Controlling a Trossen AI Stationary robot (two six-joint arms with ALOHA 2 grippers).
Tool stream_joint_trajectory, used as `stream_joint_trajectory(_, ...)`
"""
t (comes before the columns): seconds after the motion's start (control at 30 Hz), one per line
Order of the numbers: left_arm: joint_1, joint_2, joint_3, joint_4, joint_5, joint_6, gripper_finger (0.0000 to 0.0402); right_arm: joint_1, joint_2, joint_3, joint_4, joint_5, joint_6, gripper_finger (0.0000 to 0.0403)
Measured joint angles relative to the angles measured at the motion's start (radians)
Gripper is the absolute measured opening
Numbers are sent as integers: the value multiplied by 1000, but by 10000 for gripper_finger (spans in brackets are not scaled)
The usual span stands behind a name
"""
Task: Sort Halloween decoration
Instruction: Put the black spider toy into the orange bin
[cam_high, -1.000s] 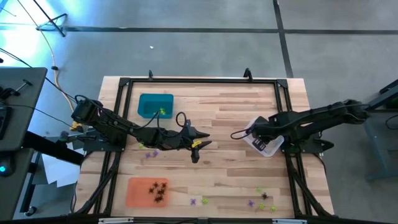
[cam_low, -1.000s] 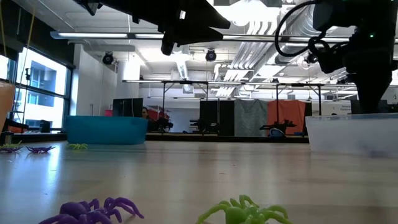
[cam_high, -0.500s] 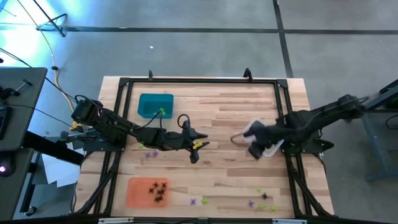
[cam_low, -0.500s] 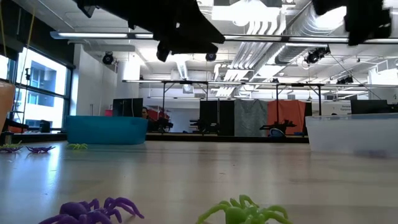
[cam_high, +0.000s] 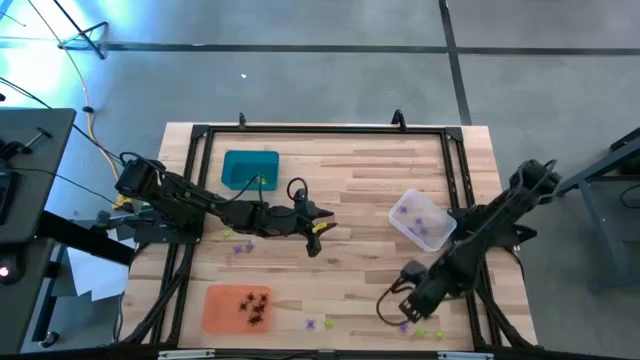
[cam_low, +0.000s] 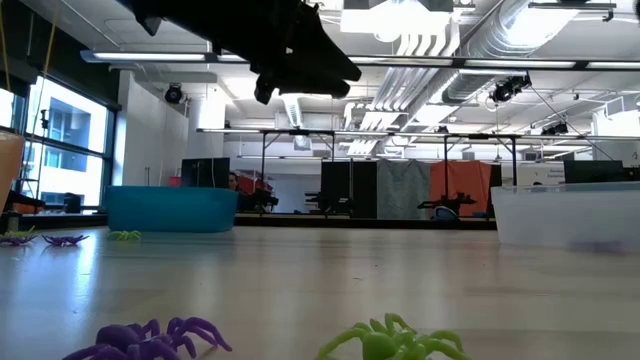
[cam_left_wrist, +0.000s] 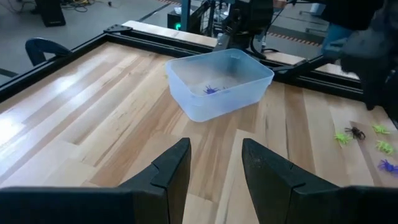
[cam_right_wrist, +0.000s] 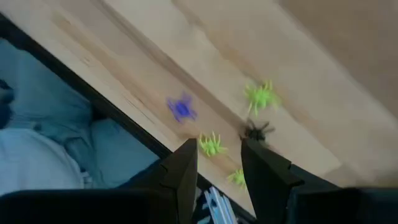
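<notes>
Halloween decoration here means tiny plastic spiders (cam_right_wrist: 260, 96), legs splayed flat, in black, yellow-green and purple, each far smaller than any tray. Three trays on the wooden surface (cam_high: 350, 190): orange tray (cam_high: 238, 308) at the near left holding a clump of black spiders (cam_high: 254, 306), exact count unreadable; teal tray (cam_high: 250, 169) at the far left with one yellow-green piece visible at its near edge; clear tray (cam_left_wrist: 219, 82) toward the right with purple ones inside, at least one clearly seen from the left wrist. Loose pieces: a small cluster near the right front corner, where the right wrist view shows three yellow-green, one purple (cam_right_wrist: 181, 108) and one black (cam_right_wrist: 257, 132); one purple and one yellow-green (cam_high: 329, 322) between the orange tray and that cluster; a few purple and yellow-green beside the left arm, in front of the teal tray. Right tool (cam_high: 408, 306) sits over the corner cluster, fingers spread, nothing pinched. Left tool (cam_left_wrist: 214, 171) hangs above mid-surface, pointing toward the clear tray, fingers spread and empty.
</notes>
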Motion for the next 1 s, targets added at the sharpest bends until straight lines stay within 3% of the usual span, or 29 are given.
stream_joint_trajectory(0.33, -15, 0, 0, 0, 2, -36, 131, 61, 156, -1, 20, -70, 7, 122)
stream_joint_trajectory(1.0, -50, 0, 0, -8, 2, -45, 131, 63, 286, -1, 47, -122, -30, 121)
